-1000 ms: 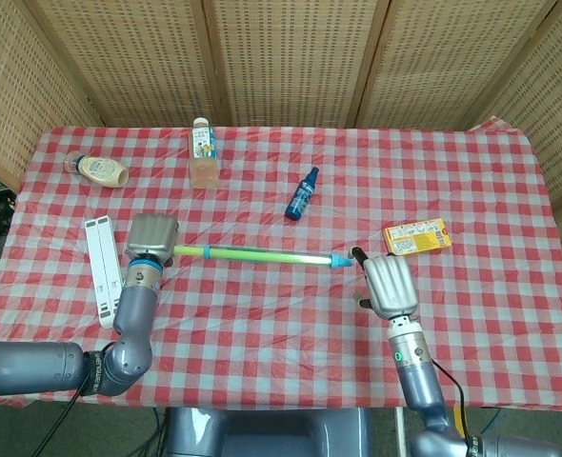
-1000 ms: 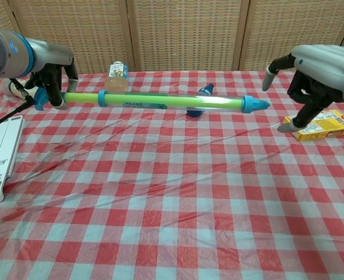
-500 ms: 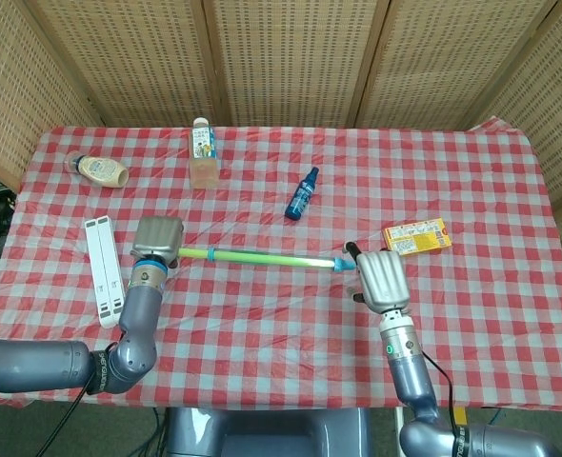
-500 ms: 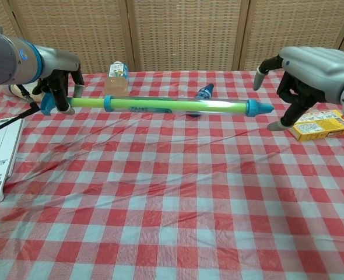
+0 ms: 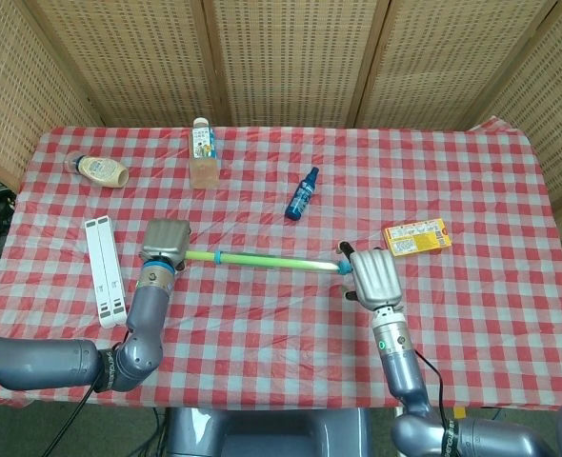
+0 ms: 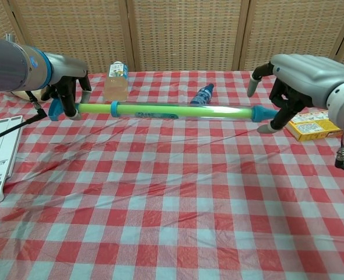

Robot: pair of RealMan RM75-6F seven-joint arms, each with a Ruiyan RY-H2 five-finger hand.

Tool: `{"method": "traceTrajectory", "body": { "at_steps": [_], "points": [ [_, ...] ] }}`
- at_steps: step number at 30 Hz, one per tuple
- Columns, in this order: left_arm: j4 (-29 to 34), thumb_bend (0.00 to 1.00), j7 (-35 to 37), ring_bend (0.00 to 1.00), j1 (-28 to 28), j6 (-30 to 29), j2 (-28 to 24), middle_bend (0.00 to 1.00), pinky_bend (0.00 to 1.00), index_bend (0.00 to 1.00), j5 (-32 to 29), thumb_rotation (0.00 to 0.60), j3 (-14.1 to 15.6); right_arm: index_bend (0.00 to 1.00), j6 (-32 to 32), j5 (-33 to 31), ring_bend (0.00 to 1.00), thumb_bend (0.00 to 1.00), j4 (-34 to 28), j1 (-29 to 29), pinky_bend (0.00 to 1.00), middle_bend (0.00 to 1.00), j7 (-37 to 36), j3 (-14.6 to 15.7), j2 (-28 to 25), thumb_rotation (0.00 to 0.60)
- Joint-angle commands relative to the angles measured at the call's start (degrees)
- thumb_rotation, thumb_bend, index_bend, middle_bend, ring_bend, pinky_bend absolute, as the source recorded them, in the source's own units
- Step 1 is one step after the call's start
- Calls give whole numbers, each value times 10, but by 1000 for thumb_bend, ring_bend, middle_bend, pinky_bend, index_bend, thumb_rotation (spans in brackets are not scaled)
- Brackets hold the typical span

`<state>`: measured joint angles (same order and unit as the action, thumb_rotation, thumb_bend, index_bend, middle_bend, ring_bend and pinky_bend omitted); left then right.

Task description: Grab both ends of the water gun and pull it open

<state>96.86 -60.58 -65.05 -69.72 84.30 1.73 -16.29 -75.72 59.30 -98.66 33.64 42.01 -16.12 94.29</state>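
Head view. Water gun (image 5: 262,258): a long green tube with blue fittings, lay level above the red-and-white checked tablecloth (image 5: 281,324), running from left to right across the middle of the table. Left hand (image 5: 165,241): seen from the back, sat over the gun's left end; the fingers were hidden beneath it, so the hold could not be read here. Right hand (image 5: 371,275): seen from the back, sat at the gun's right end, the blue tip just meeting its inner edge; whether it had closed on the tip could not be told from this view. White flat case (image 5: 104,270): lay on the cloth left of the left hand. Mayonnaise bottle (image 5: 99,170): lay on its side at the far left. Drink bottle (image 5: 203,152): stood upright near the back. Blue spray bottle (image 5: 302,193): lay tilted near the centre. Yellow box (image 5: 417,236): lay right of the right hand.

Chest view. Water gun (image 6: 166,111): held clear of the cloth, roughly level. Left hand (image 6: 64,93): fingers were curled round the blue handle at the left end, gripping it. Right hand (image 6: 288,79): fingers were spread apart and arched over the blue tip at the right end, one fingertip pointing down above the tip and another pointing left below it; the tip lay within the span of the fingers but no finger was seen clamped on it. Yellow box (image 6: 315,125): lay on the cloth just behind and right of that hand. Drink bottle (image 6: 117,79) and blue spray bottle (image 6: 202,93): stood or lay behind the tube. White flat case (image 6: 0,154): lay at the left edge.
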Motion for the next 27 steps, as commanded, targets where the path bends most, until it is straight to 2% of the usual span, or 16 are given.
{"method": "traceTrajectory", "body": {
  "at_steps": [1, 7, 13, 27],
  "points": [
    [1, 574, 2, 835, 0, 1, -1, 915, 719, 829, -1, 600, -2, 407, 2, -4, 1000, 325, 5, 2, 636, 1000, -1, 1, 1, 600],
    [6, 575, 3, 835, 0, 2, -3, 915, 720, 828, -1, 600, -1, 449, 0, -5, 1000, 362, 10, 5, 636, 1000, -6, 3, 3, 600],
    [8, 575, 5, 835, 2, 4, -4, 915, 720, 828, -4, 600, 2, 604, -5, 6, 1000, 403, 16, 6, 636, 1000, -16, 5, 4, 600],
    [19, 576, 12, 835, 9, 2, -17, 915, 732, 828, 7, 600, 14, 660, -11, 2, 1000, 438, 31, 2, 636, 1000, -22, 11, 2, 600]
  ]
}}
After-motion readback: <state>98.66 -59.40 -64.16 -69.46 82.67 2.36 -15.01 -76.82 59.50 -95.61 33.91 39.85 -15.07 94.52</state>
